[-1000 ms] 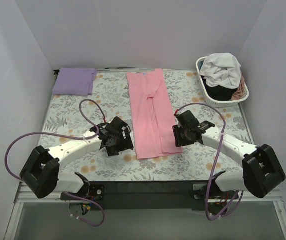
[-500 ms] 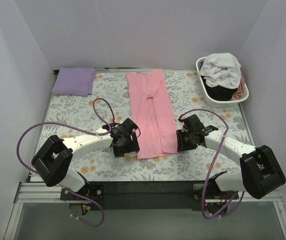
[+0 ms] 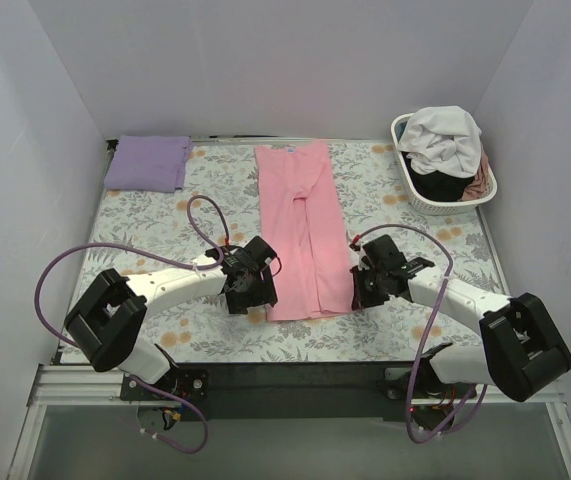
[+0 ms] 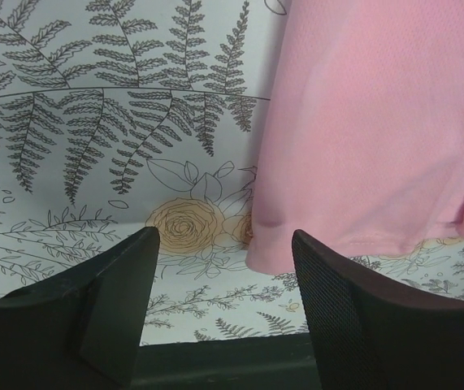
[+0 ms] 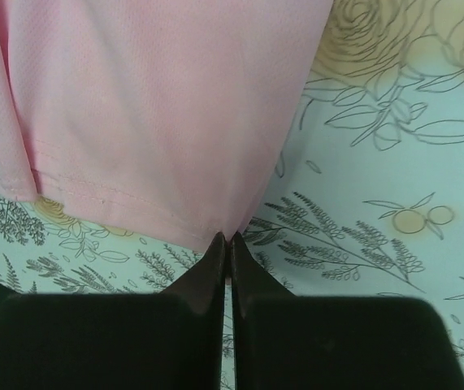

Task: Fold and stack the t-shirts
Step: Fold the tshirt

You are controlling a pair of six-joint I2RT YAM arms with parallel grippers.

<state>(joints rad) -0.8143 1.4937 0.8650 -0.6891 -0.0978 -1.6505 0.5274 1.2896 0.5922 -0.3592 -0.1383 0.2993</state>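
A light pink t-shirt (image 3: pixel 303 230) lies folded into a long strip down the middle of the floral table cover, hem towards me. My left gripper (image 3: pixel 258 297) is open at the hem's left corner; in the left wrist view (image 4: pixel 223 244) the pink corner (image 4: pixel 362 146) lies just ahead between the jaws, not held. My right gripper (image 3: pixel 357 297) is shut on the hem's right corner; in the right wrist view (image 5: pixel 227 237) its tips pinch the pink edge (image 5: pixel 150 122). A folded lavender t-shirt (image 3: pixel 147 162) lies at the far left.
A white slatted laundry basket (image 3: pixel 402 165) stands at the far right and holds a white t-shirt (image 3: pixel 443 138), a black one (image 3: pixel 443 187) and a dusty pink one (image 3: pixel 480 183). White walls enclose the table on three sides. The dark front edge (image 4: pixel 215 366) is close below the left fingers.
Both grippers have moved towards the near hem of the pink t-shirt. The left now sits at its left corner. The right has closed on its right corner, and the hem has shifted slightly.
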